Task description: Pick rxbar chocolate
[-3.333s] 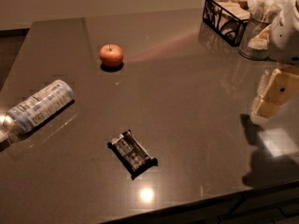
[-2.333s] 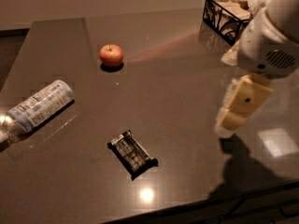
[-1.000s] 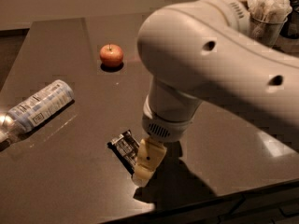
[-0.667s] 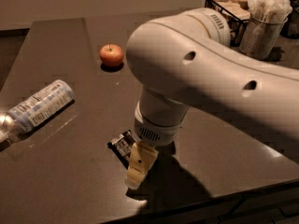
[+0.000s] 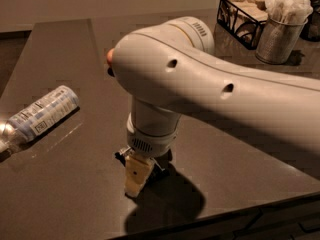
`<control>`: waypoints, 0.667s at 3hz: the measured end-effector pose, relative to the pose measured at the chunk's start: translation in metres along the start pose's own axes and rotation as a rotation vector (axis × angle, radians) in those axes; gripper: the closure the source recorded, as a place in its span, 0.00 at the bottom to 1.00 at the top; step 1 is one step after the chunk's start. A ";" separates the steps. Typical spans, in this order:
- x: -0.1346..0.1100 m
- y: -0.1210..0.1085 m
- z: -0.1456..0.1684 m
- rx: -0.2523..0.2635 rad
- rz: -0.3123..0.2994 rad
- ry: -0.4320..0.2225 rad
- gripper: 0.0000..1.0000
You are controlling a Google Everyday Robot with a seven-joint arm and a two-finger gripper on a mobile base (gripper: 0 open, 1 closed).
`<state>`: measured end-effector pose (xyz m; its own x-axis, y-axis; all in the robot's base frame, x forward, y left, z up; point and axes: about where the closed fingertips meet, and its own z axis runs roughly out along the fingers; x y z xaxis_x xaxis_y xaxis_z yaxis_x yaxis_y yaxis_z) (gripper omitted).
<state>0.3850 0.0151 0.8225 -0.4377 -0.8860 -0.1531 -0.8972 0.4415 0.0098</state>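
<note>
Camera view shows the gripper (image 5: pixel 136 182) low over the near part of the dark table (image 5: pixel 70 194), hanging from the wrist of the big white arm (image 5: pixel 200 84) that fills the middle of the scene. The rxbar chocolate (image 5: pixel 121 156) lies flat on the table directly under the gripper, and only dark slivers of its wrapper peek out at either side of the wrist. Whether the jaws are spread or pressed together cannot be told, since the wrist hides most of them and only one pale part reaches down to the tabletop. The clear bottle (image 5: pixel 41 115) lies on its side well apart to the left, and a wire basket (image 5: pixel 240 11) and a metal cup (image 5: pixel 279 36) stand far back on the right, so nothing crowds the grasp. The step in hand looks like the final descent and closing on the bar. To do it well, the jaws should probably straddle the bar's narrow width, go down until they all but touch the table, and close squarely. A glossy, flat wrapper is likely to slide or twist out if it is pinched off-centre or only at a crimped end.
</note>
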 end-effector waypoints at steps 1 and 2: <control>-0.003 -0.006 -0.005 -0.013 0.010 -0.008 0.43; -0.003 -0.007 -0.008 -0.013 0.011 -0.008 0.65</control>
<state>0.3921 0.0138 0.8309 -0.4473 -0.8797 -0.1613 -0.8929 0.4495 0.0243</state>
